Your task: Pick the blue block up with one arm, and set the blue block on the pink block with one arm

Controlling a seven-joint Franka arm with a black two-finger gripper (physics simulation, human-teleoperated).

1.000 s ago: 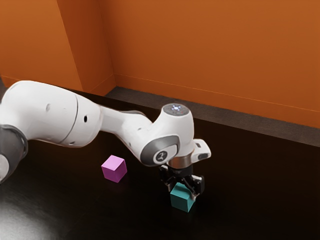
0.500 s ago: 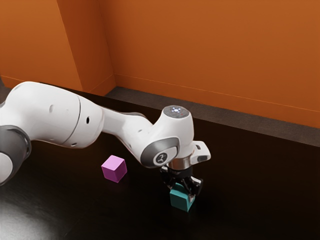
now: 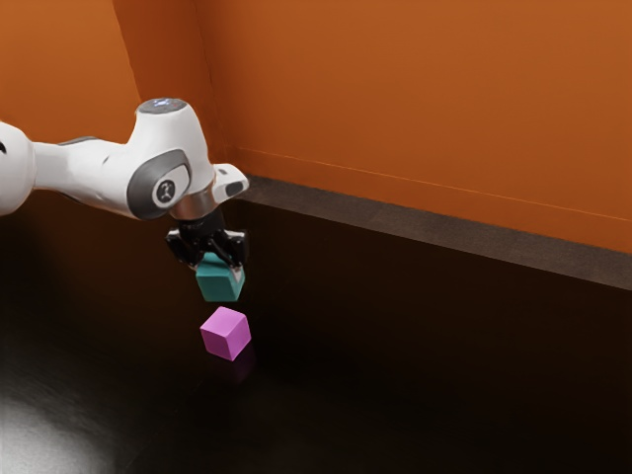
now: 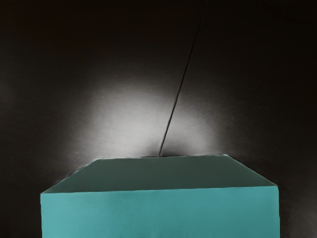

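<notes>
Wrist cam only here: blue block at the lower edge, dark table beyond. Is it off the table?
Observer: Yes. In the exterior view the jaws are shut on the blue block and it hangs in the air, clear of the table.
Operator: Where's the pink block? Not in my view.
Observer: The pink block rests on the table, just below the blue block in the exterior view, with a gap between them. They are not touching.
</notes>
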